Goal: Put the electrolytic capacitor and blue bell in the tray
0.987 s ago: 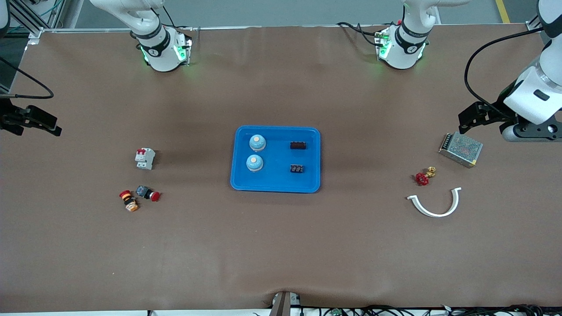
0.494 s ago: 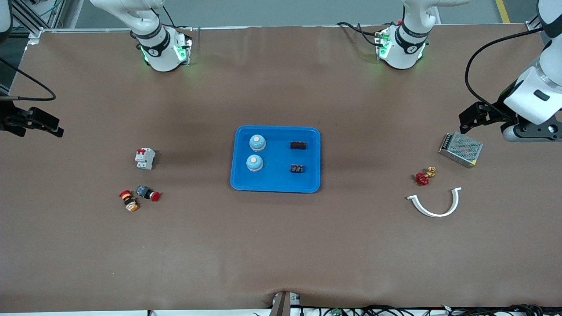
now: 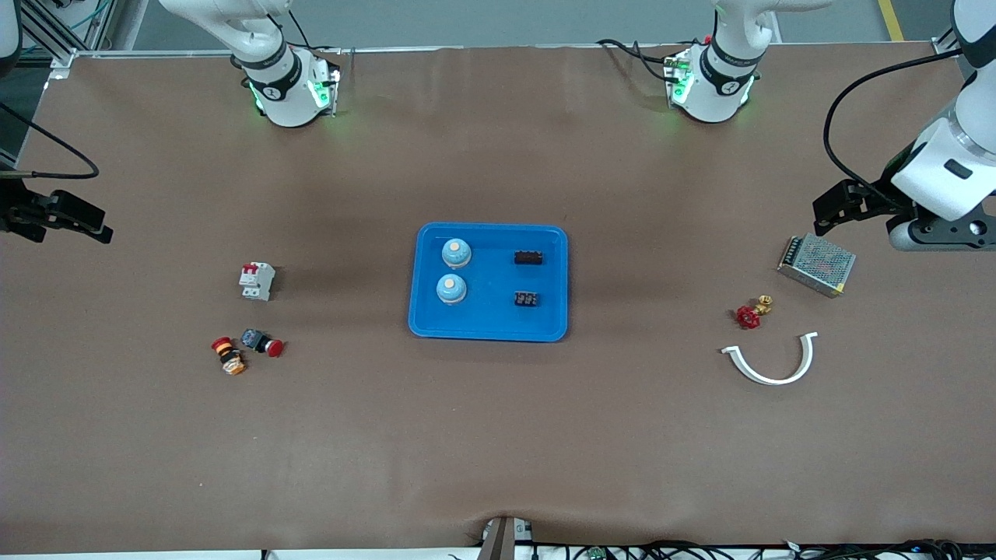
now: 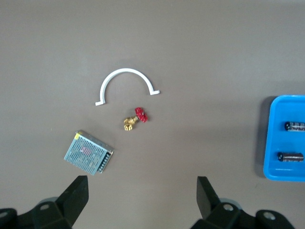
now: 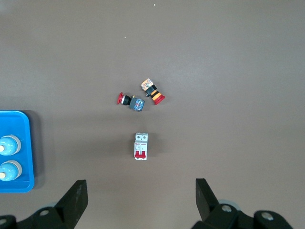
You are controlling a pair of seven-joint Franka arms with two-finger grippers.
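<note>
Bells (image 3: 454, 270) in tray (image 3: 489, 333); capacitors (image 4: 293, 141) alone in left wrist view.

Breaker (image 3: 257, 281), 2 e-stop btns (image 3: 247, 350), PSU (image 3: 816, 264), valve (image 3: 752, 313), white clip (image 3: 770, 360).

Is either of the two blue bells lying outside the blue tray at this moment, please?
No, both blue bells stand inside the tray.

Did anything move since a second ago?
Only the left gripper: it shifted slightly sideways above the metal power supply, open and empty. The right gripper stayed still, open. Both blue bells and both capacitors lie unmoved in the tray.
</note>
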